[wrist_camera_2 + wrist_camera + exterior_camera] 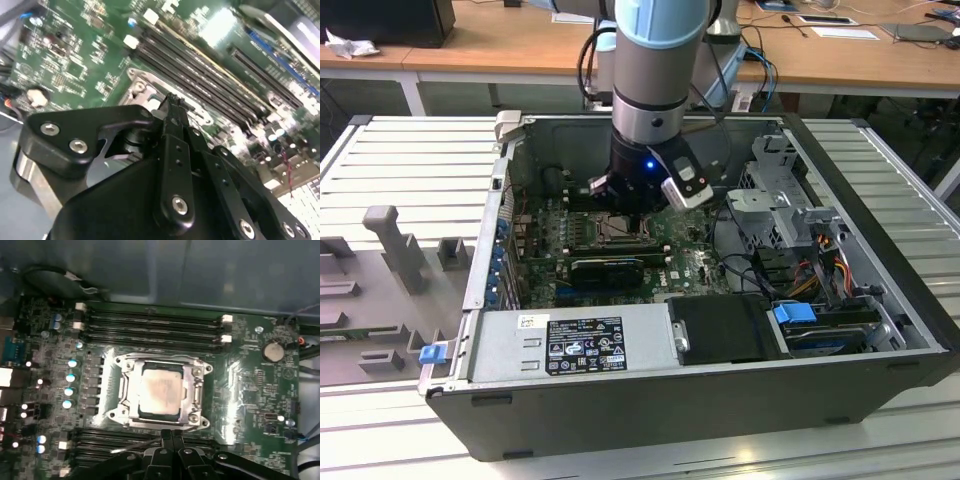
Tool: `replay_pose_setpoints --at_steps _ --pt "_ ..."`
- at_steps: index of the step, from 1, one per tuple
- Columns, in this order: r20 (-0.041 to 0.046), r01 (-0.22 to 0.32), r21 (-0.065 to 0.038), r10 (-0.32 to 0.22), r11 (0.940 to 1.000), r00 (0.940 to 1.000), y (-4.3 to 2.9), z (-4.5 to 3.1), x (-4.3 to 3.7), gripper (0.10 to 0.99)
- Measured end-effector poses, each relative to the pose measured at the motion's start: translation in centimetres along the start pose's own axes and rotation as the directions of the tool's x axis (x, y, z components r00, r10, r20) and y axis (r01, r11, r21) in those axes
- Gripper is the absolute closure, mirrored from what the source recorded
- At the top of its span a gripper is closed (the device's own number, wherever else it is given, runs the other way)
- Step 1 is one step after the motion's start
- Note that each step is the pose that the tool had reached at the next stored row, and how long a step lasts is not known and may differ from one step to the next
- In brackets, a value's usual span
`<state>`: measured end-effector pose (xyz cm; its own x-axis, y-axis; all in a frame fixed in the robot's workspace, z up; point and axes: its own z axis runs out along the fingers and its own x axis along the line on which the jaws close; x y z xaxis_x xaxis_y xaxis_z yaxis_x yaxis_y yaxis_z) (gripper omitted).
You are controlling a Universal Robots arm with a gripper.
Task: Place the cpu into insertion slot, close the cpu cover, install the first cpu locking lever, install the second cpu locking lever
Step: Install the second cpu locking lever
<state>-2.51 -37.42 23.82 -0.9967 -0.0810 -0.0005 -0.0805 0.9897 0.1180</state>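
One pale beige-silver square cpu seated w/ silvery metal cpu cover down; black gripper jaws pinched together, empty, at socket edge. Risk: tips slip off lever, scrape green motherboard.

Motherboard: green, speckled with pale silver solder points and fine traces. Cpu, centre of the first wrist view: pale beige-silver face. Cpu cover: bright silvery metal framing the chip. Memory slots, upper centre: black, white end clips. Capacitors, left: light blue tops. Coin battery, upper right: silver. Gripper, lower centre: matte black with silver screw heads. Computer case, in the exterior view: dark grey. Power supply, lower centre: grey with a black label. Blue clip, lower left. Table: pale grey ribbed slats.
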Motion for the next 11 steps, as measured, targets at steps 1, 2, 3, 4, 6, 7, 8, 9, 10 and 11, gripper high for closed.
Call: replay_pose_setpoints --at_steps 1,2,3,4,6,7,8,9,10,11 --pt "0.0001 0.0 0.0 0.0 1.0 1.0 0.02 0.01 0.43 0.98" --pt "0.0 0.0 -0.001 0.0 1.0 1.0 0.05 0.01 0.89 0.98" --pt "0.0001 0.0 -0.001 0.0 1.0 1.0 0.09 0.03 2.03 0.98" --pt "0.0002 0.0 -0.003 0.0 1.0 1.0 0.05 0.06 2.51 0.98" --pt "0.0002 0.0 -0.005 0.0 1.0 1.0 -0.04 0.36 2.55 0.98" --pt "0.0002 0.0 -0.006 0.0 1.0 1.0 -0.06 0.49 2.56 0.98" --pt "0.0003 0.0 -0.007 0.0 1.0 1.0 -0.08 0.68 2.56 0.98" --pt "0.0003 0.0 -0.007 0.0 1.0 1.0 -0.11 0.83 2.56 0.98" --pt "0.0003 0.0 -0.008 0.0 1.0 1.0 -0.13 1.04 2.57 0.98" --pt "0.0004 0.0 -0.009 0.0 1.0 1.0 -0.15 1.19 2.57 0.98"
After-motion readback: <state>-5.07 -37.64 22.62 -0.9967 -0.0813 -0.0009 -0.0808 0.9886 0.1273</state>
